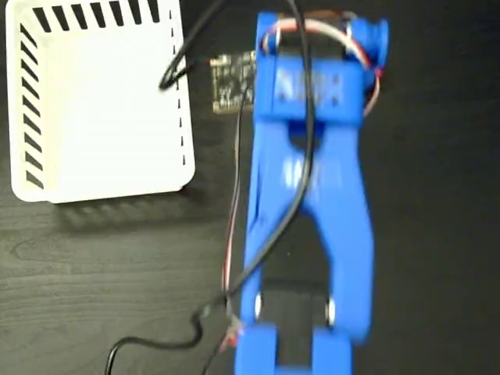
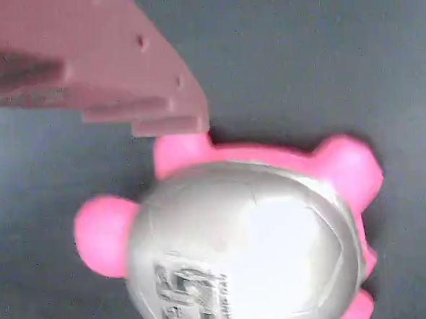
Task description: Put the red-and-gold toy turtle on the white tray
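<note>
In the wrist view the red-and-gold toy turtle (image 2: 247,251) fills the lower half, lying on the dark table. Its shell looks shiny and silvery here, with a black code mark near the bottom, and its head and legs are pink. One finger (image 2: 121,71) of my gripper reaches in from the upper left, its tip right at the turtle's upper edge. The other finger is out of view. In the fixed view the blue arm (image 1: 308,156) covers the turtle and the gripper. The white tray (image 1: 31,101) with slotted walls stands at the upper left, holding nothing.
A small circuit board (image 1: 233,78) hangs beside the arm's upper end, close to the tray's right wall. Black and red cables (image 1: 234,234) trail along the arm's left side down to the dark table's (image 1: 437,234) front edge.
</note>
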### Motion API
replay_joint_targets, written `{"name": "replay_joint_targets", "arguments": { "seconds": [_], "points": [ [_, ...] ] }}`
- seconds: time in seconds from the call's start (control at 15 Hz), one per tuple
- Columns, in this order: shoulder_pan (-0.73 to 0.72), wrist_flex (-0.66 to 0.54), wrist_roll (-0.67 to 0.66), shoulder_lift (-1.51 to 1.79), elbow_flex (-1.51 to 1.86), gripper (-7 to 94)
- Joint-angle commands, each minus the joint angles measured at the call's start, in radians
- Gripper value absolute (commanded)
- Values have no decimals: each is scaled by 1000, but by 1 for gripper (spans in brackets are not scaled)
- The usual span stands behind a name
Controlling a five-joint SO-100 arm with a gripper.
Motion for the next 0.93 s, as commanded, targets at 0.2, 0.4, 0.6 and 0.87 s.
{"name": "replay_joint_targets", "arguments": {
  "seconds": [0.2, 0.4, 0.6, 0.87],
  "points": [
    [37, 80, -43, -110, -249, 62],
    [43, 112, -60, -187, -319, 62],
    [46, 163, -64, -262, -402, 65],
    [38, 207, -25, -351, -506, 65]
  ]
}}
